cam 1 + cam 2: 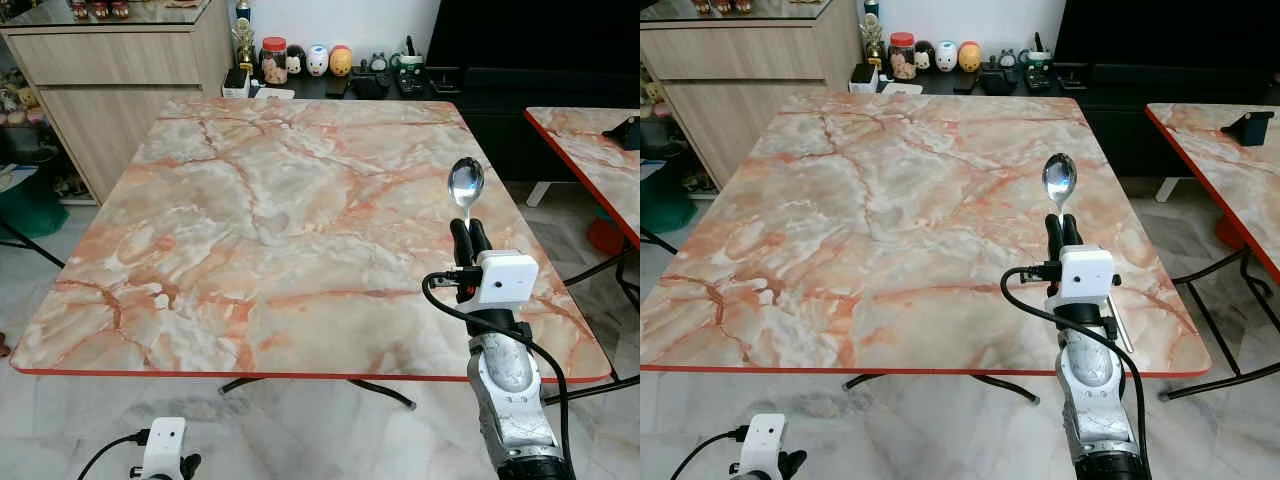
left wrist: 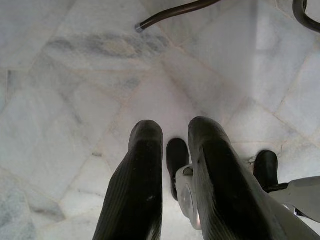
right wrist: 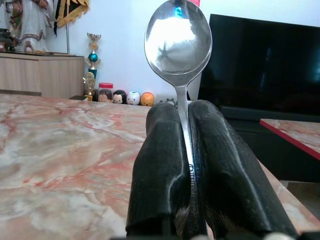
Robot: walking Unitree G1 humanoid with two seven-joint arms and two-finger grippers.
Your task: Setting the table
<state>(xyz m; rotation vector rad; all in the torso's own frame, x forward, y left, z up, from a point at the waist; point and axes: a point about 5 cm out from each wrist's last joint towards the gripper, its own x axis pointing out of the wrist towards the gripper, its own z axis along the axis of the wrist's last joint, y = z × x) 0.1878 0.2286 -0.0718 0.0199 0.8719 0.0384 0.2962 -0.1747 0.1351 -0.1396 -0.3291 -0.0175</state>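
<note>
My right gripper (image 1: 469, 228) is shut on the stem of a metal spoon (image 1: 466, 183). It holds the spoon well above the right side of the orange marble table (image 1: 280, 200), bowl pointing toward the far edge. In the right wrist view the spoon's bowl (image 3: 178, 40) rises beyond the two black fingers (image 3: 160, 150), with the stem pinched between them. My left gripper (image 2: 175, 130) hangs idle below the table's front edge, over the marble floor, shut on nothing.
A wooden cabinet (image 1: 110, 80) stands at the back left. A low dark shelf with a jar and figurines (image 1: 300, 62) and a black screen (image 1: 1160, 30) lie behind the table. A second marble table (image 1: 1230, 170) stands at the right. Black table feet (image 1: 380, 392) rest on the floor.
</note>
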